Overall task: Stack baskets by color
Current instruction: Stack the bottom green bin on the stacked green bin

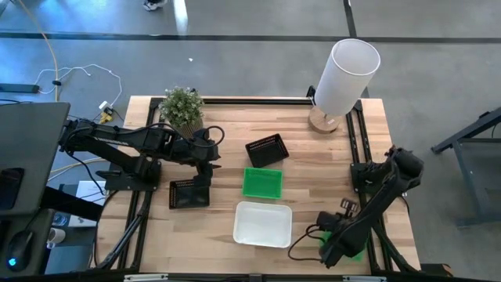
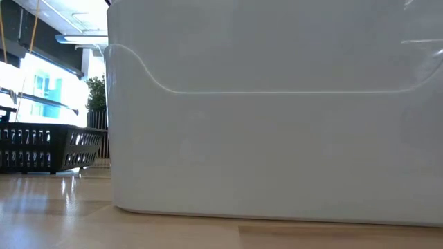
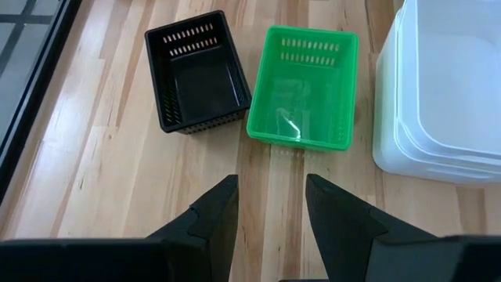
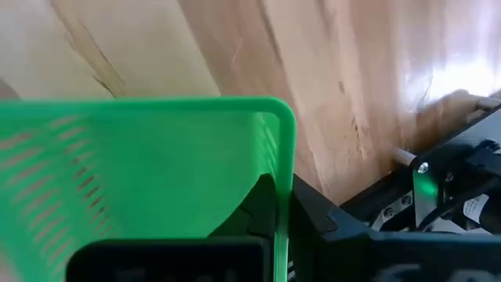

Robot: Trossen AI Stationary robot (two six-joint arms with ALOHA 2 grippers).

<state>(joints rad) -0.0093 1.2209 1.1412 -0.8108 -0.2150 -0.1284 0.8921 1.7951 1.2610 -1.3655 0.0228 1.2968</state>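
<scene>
My right gripper point(image 1: 333, 243) is at the table's near right corner, shut on a green basket point(image 4: 156, 164) that shows beneath it in the high view point(image 1: 355, 253). Mid-table lie another green basket point(image 1: 262, 182), a black basket point(image 1: 267, 150) and stacked white baskets point(image 1: 264, 223). A second black basket point(image 1: 189, 193) rests at the near left. My left gripper point(image 3: 270, 211) hangs open above the table's left half, touching nothing, with the black basket point(image 3: 200, 74), green basket point(image 3: 305, 86) and white stack point(image 3: 446, 94) ahead of it. My right gripper holds the green basket by one side wall near a corner point(image 4: 282, 149). One finger point(image 4: 254, 211) is inside the basket and the other point(image 4: 329, 227) outside, coming steeply from above. Whether the basket is off the table, I cannot tell.
A potted plant point(image 1: 182, 106) stands at the far left and a tall white cylinder point(image 1: 344, 74) at the far right. In the low view the white basket point(image 2: 277, 138) fills most of the picture, with a black basket point(image 2: 48, 149) left of it.
</scene>
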